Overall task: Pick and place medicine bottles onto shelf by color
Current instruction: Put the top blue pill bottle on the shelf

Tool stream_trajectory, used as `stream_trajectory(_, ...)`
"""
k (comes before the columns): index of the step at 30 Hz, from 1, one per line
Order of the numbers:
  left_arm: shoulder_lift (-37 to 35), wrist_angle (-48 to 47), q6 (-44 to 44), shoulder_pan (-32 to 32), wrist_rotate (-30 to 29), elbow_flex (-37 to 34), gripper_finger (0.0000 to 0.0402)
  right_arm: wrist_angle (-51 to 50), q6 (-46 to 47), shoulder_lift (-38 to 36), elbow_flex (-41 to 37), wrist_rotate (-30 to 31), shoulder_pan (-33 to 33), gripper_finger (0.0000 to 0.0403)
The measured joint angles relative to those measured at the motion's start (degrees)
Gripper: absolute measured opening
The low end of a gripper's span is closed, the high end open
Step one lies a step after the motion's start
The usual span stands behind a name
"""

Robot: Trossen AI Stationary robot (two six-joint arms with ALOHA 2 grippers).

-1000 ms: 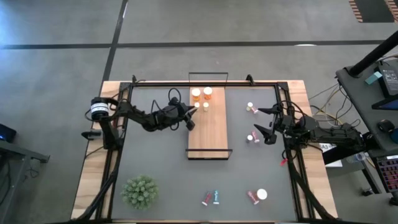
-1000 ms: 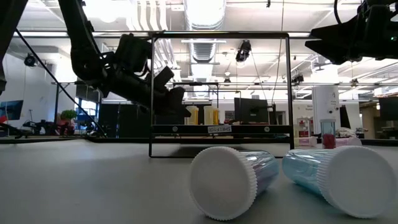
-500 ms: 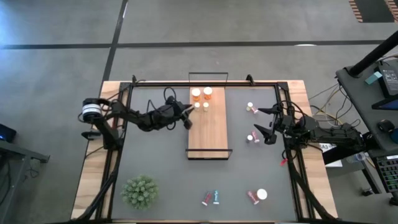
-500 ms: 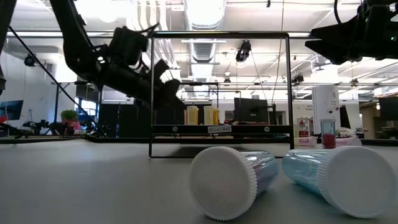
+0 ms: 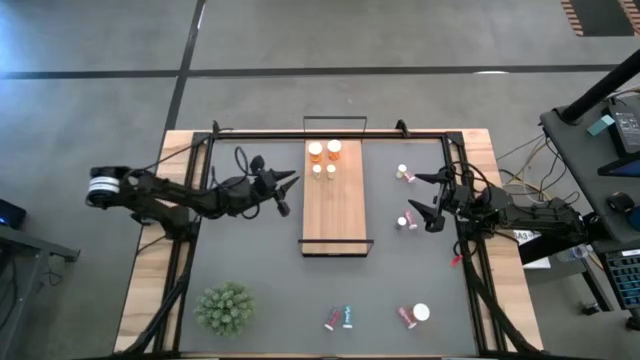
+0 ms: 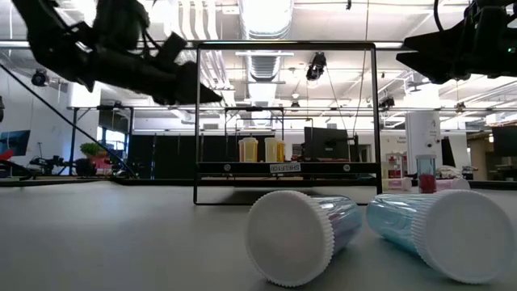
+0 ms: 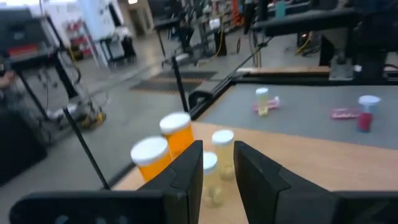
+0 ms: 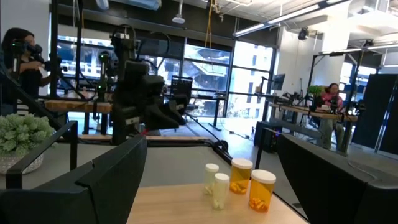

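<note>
My left hand [image 5: 283, 190]: open, empty, just off the shelf [image 5: 338, 215] edge. Ahead on its far end: two orange bottles [image 5: 324, 150], two pale ones [image 5: 324, 171]. My right hand [image 5: 428, 200]: released, a pink bottle [image 5: 407, 222] just beside; more bottles [image 5: 340, 319] lie nearer on the table [image 5: 260, 270].

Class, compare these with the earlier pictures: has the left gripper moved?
Yes. The left gripper has pulled back off the shelf, toward the table's left side, jaws open and empty.
</note>
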Motion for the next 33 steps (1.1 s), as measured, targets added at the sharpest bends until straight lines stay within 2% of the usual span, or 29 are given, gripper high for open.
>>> stream_trajectory(7,-5.66,-0.03,2.93,-0.94,-0.21,-3.41,0.0072,0.0,0.0,0.0,-0.01,-0.01,0.0,0.035)
stream_trajectory(21,-9.66,0.07,6.42,-1.31,1.26,-5.38,0.0072,0.0,-0.01,0.0,-0.01,-0.01,0.01,0.035)
stream_trajectory(29,-21.88,-0.28,8.85,-1.44,-1.07,-11.83,0.0072,-0.01,0.0,0.0,0.0,0.0,0.01,0.035)
stream_trajectory(33,-28.64,-0.29,8.86,-1.44,-0.05,-15.63,0.0072,0.0,0.01,0.0,0.01,0.0,0.01,0.035)
